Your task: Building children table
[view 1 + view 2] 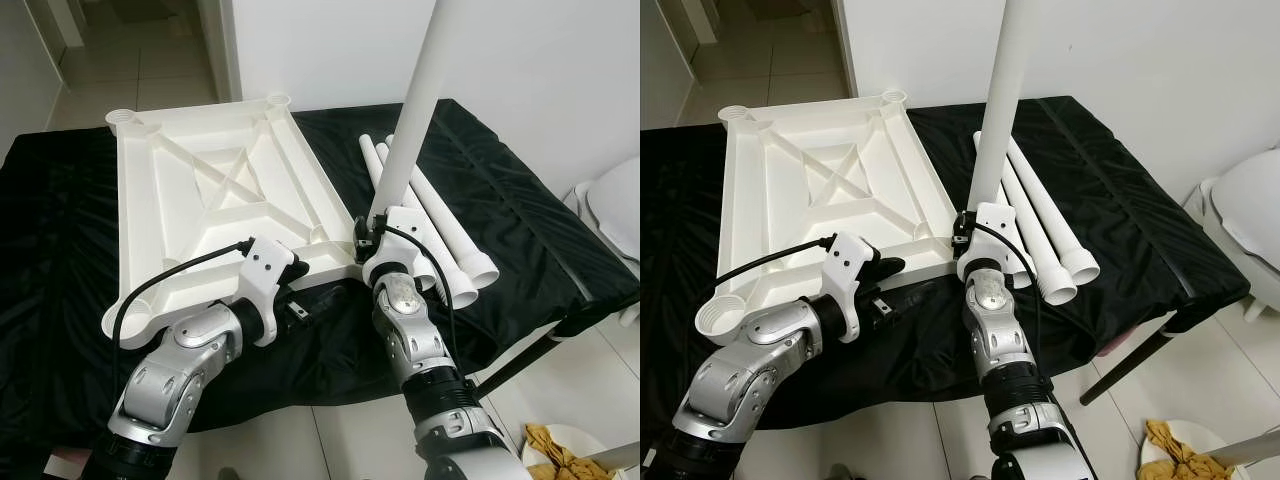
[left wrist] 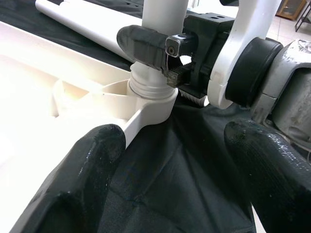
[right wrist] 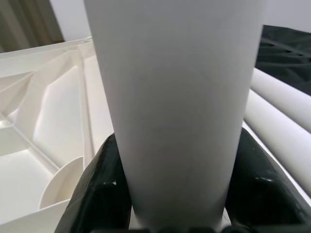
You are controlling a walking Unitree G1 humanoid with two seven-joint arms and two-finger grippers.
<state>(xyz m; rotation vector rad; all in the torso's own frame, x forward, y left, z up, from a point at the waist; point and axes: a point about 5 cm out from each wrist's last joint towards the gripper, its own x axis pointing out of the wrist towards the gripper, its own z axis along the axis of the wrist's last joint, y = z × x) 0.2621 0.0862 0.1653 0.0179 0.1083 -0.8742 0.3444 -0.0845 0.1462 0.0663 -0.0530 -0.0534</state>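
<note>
Left wrist view: left gripper [image 2: 170, 179] is held spread, empty, just short of the corner socket [image 2: 153, 97]. Right gripper [image 3: 170, 194] is clamped on the leg [image 1: 415, 110], thread seated in the socket, upright. Risk: cross-threading if the leg tilts, or the tabletop [image 1: 210, 190] slides w/o bracing. Spare legs [image 1: 450, 235] lie beyond, on the cloth.

Silver jointed arms, white wrist housings, black cables, black-fingered left hand [image 2: 170, 194]
</note>
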